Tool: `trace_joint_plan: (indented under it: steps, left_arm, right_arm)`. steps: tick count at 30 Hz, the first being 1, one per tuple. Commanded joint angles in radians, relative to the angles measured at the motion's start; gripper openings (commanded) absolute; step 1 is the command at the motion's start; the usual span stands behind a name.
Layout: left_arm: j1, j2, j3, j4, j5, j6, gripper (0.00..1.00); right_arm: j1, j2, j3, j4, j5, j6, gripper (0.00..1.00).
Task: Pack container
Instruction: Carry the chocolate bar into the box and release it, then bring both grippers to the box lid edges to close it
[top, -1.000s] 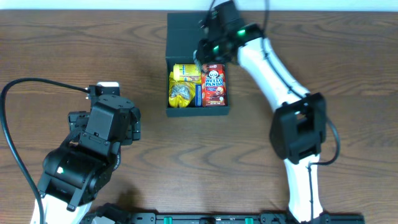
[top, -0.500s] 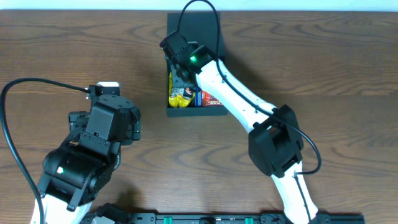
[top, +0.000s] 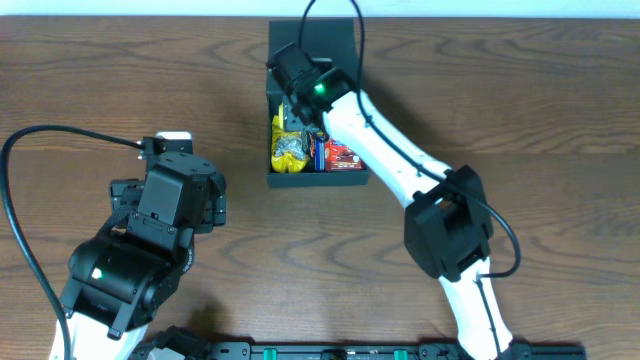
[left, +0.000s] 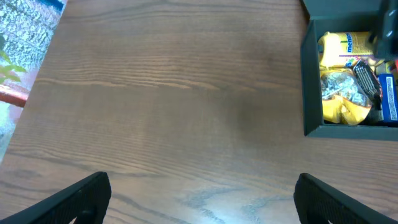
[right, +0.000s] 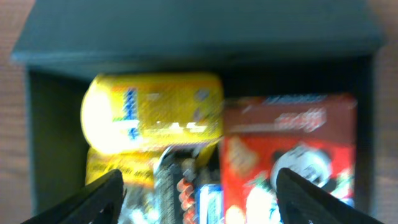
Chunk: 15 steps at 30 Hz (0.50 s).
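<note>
Looking at the container (top: 318, 181), far side of the table (left: 155, 93), lid (top: 285, 32) flapped back. Yellow packet (right: 152, 112), red panda box (right: 289, 149) and more already inside, so packing's mostly done?

Reply: yeah, shutting the lid looks like what's left imo. Right gripper (right: 199, 186) hovers over it, fingers wide, holding nothing. Left gripper (left: 202, 199) sits well apart, wide and empty too. Only the right arm (top: 390, 140) itself blocks the lid's swing

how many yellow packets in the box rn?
2. One yellow packet sits in the container's far left corner by the lid; a crinkled yellow-silver packet lies just nearer, same side. The right arm covers part, so others may be hidden.
</note>
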Motion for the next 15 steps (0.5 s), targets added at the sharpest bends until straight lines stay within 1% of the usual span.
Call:
trace_joint_plan:
  steps: [1, 5, 9, 13, 15]
  left_arm:
    - [0.002, -0.001, 0.006, -0.002, -0.009, -0.011, 0.95]
    - [0.002, -0.002, 0.006, 0.003, -0.007, -0.011, 0.95]
    - [0.002, -0.001, 0.006, 0.013, -0.007, -0.011, 0.95]
    - [0.002, -0.001, 0.006, 0.017, -0.008, -0.011, 0.95]
    - [0.002, 0.002, 0.006, 0.051, -0.006, -0.012, 0.95]
  right_arm:
    - [-0.060, -0.026, 0.010, 0.015, 0.021, -0.061, 0.82]
    - [-0.148, -0.026, 0.010, 0.074, -0.065, -0.122, 0.83]
    - [-0.254, -0.026, 0.010, 0.173, -0.185, -0.179, 0.81]
    - [-0.361, -0.025, 0.010, 0.290, -0.266, -0.240, 0.77]
    - [-0.409, -0.023, 0.010, 0.336, -0.293, -0.245, 0.73]
